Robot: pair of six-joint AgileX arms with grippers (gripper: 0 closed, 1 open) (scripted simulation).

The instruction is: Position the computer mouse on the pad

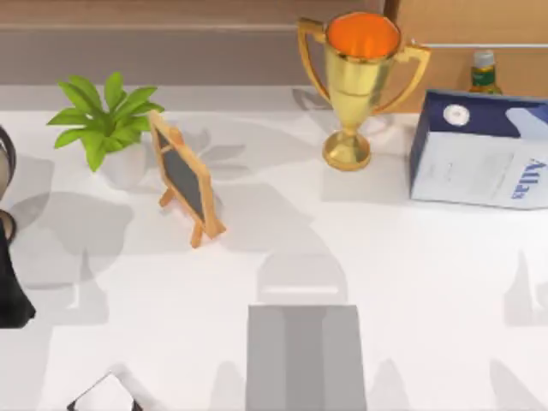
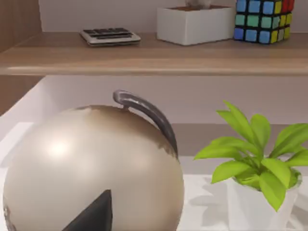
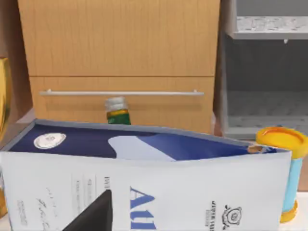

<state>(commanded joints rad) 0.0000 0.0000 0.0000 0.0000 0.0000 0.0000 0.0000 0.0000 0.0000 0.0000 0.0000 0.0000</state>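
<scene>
The pad (image 1: 306, 360) is a flat grey mat with faint vertical bands, lying at the table's front centre with nothing on it. To its left a small white object with dark edges is cut off by the front edge; I cannot tell if it is the computer mouse. A dark wedge of my left gripper (image 2: 91, 216) shows low in the left wrist view, in front of a beige globe (image 2: 91, 168). A like wedge of my right gripper (image 3: 91, 215) shows before a white and navy carton (image 3: 159, 192).
A gold trophy (image 1: 355, 77) with an orange cup stands at the back centre. The carton (image 1: 479, 154) and a bottle (image 1: 485, 73) are at the back right. A potted plant (image 1: 107, 120) and a wooden chalkboard easel (image 1: 184, 175) stand at the back left. The globe's dark stand (image 1: 10, 291) is at the left edge.
</scene>
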